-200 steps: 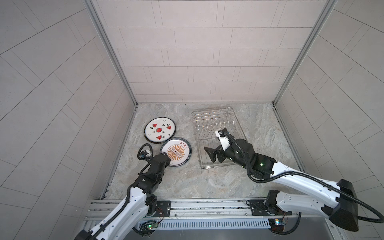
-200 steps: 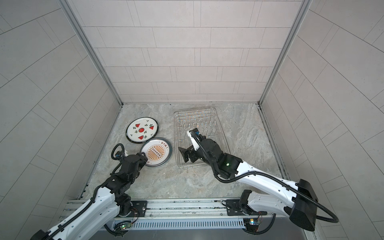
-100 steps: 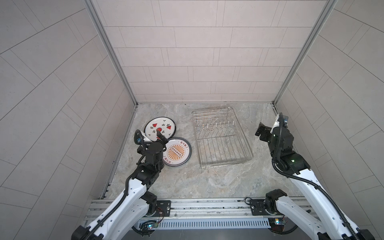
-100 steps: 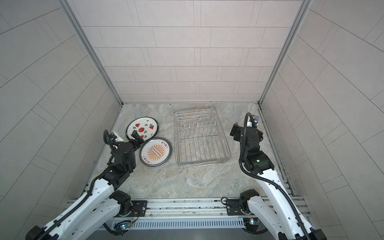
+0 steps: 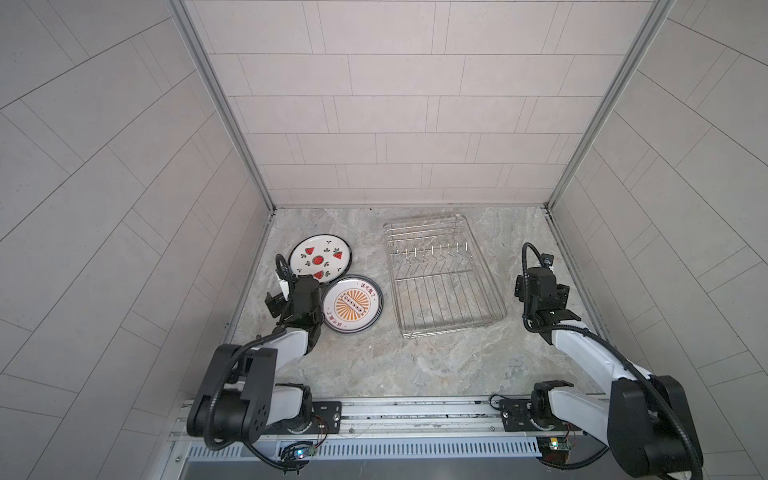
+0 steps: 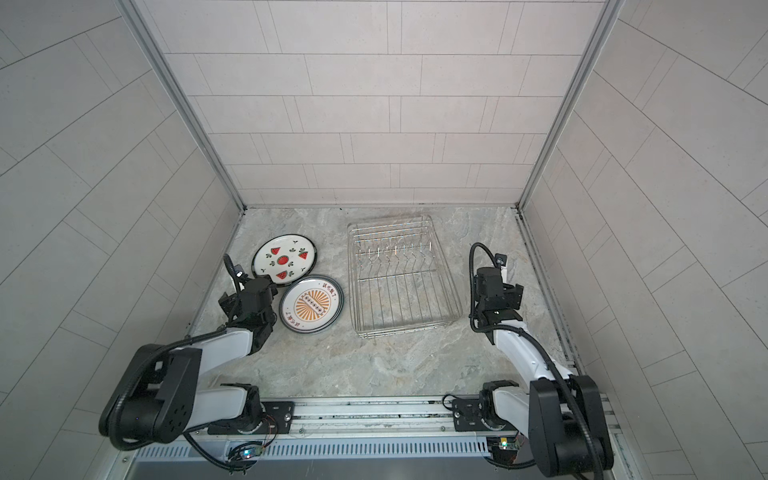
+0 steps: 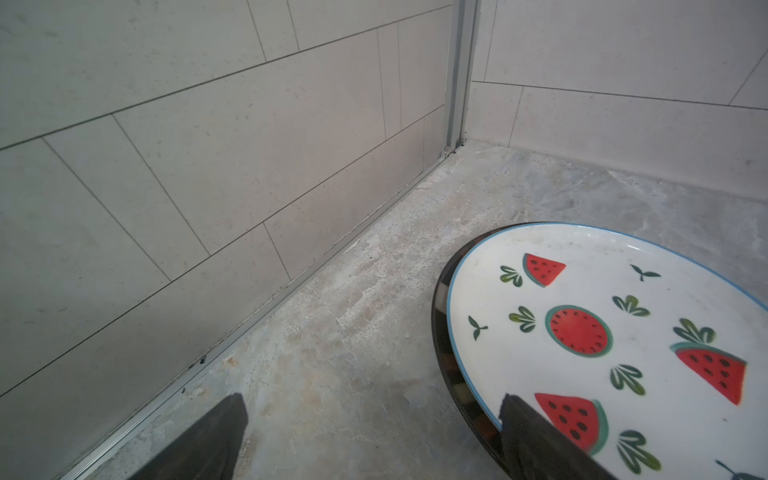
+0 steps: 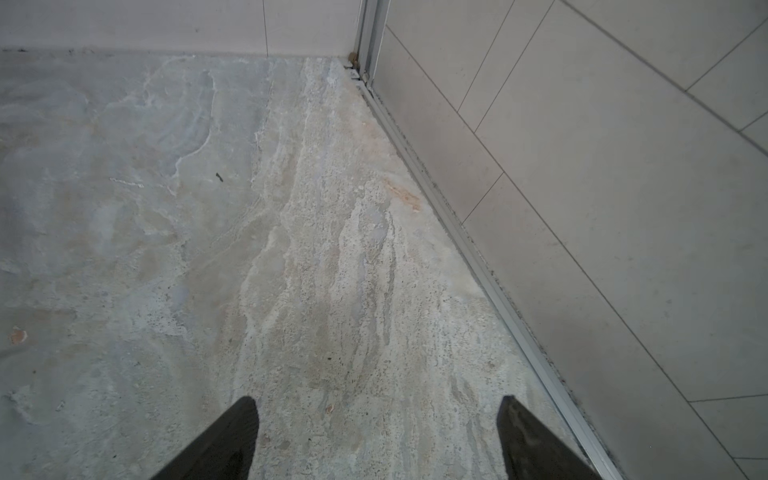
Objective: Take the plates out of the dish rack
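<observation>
Fingers (image 7: 216,440) of the left gripper (image 7: 372,415) stand wide apart with nothing between them. One dark tip is over bare stone-patterned table (image 7: 332,332). The other crosses in front of the near rim of the watermelon plate (image 7: 602,332), and whether it touches cannot be told. This gripper points toward the far left corner, close along the tiled left wall (image 7: 208,166). In both top views its black wrist sits low at the left edge of the table. The white forearm runs back from it to a raised, folded elbow above the front rail (image 5: 415,405).

The right gripper (image 8: 378,415) also has its fingers (image 8: 224,444) spread, with only bare table between and ahead of them. It aims at the far right corner beside the tiled right wall (image 8: 623,208). Its wrist is held low, just right of the dish rack (image 5: 453,330) (image 6: 403,330). The forearm slopes back to a bent elbow near the rail's right end.

The plates lie flat, the watermelon one on top of another with a dark rim, left of the dish rack and apart from it. The watermelon plate (image 5: 320,261) (image 6: 284,260) is farther back. The sunburst plate (image 5: 352,304) (image 6: 311,306) is nearer, just beside the left wrist, and the two rims meet or nearly meet.
</observation>
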Robot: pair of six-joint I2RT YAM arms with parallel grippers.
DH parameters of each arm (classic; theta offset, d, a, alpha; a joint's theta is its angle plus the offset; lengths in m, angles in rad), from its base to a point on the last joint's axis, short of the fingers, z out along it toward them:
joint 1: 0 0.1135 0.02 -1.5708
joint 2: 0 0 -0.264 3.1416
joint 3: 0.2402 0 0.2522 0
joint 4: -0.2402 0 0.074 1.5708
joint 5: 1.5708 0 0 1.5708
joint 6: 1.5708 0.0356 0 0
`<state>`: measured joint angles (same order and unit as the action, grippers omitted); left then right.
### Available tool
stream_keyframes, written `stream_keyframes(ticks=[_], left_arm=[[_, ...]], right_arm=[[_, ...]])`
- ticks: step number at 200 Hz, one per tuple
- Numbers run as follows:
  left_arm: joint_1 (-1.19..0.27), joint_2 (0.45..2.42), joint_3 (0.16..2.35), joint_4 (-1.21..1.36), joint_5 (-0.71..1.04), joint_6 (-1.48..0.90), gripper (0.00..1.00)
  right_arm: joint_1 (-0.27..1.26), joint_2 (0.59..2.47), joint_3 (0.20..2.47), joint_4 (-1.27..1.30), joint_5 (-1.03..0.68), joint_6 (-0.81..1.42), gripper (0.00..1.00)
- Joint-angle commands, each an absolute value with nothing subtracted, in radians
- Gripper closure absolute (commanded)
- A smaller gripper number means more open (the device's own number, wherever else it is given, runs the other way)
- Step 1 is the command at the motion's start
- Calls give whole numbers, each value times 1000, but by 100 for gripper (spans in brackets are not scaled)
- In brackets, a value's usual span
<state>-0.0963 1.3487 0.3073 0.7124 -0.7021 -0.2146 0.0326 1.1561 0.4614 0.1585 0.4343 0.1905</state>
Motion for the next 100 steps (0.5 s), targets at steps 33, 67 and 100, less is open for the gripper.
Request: stream_keyframes(ticks=[33,67,100], left_arm=[[-80,1474,335,928,-590,-146,0],[-49,1481,314,968,-475,-144,0],[-52,1610,299,1159,-401,-85,0]], right_arm=[[89,1359,470,482,365,91,6],[132,1376,390,694,348,23,5],[125,1471,388,781,366,38,4]])
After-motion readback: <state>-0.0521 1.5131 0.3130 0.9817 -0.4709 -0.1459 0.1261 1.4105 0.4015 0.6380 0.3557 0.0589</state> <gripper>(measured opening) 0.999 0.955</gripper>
